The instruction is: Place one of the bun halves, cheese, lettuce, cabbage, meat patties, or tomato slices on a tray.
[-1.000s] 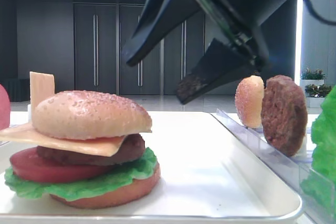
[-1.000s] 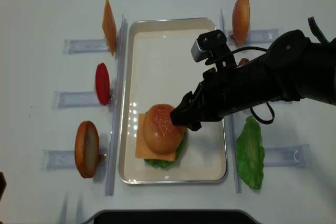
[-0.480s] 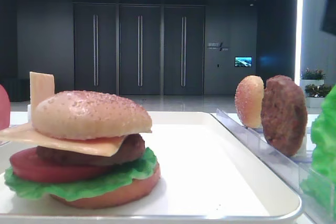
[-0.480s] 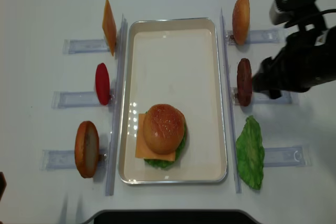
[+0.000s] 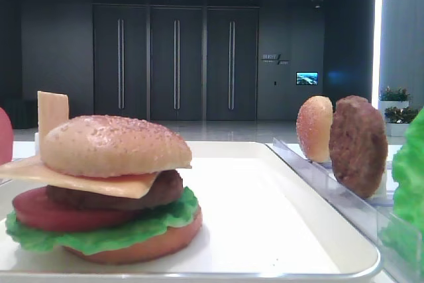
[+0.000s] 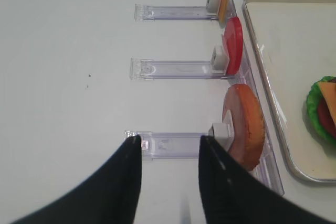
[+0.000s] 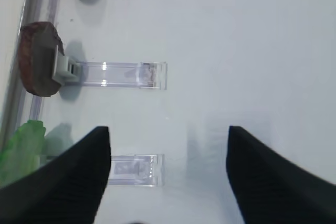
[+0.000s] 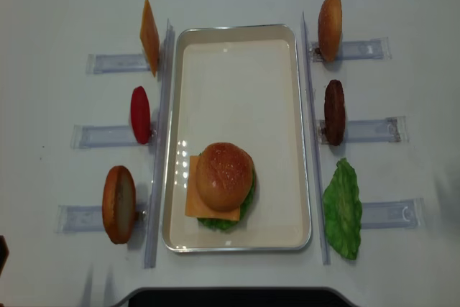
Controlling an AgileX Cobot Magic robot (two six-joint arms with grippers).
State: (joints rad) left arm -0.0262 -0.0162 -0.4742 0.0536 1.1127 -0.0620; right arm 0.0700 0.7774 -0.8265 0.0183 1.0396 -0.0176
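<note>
Now the bun top sits dome-up on the stacked burger at 6 o'clock of the tray, flat face down, round, no long axis. Right pincer hangs over bare worktop, jaws spread wide, holding nothing; left pincer likewise parted and empty. Judgement: stack looks complete; any further piece wants a level, centred drop, releasing low so cheese doesn't slide.

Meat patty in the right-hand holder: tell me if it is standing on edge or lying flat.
Standing on edge. The meat patty shows only as a narrow upright strip from above, held in its clear holder; the low view shows its round face.
</note>
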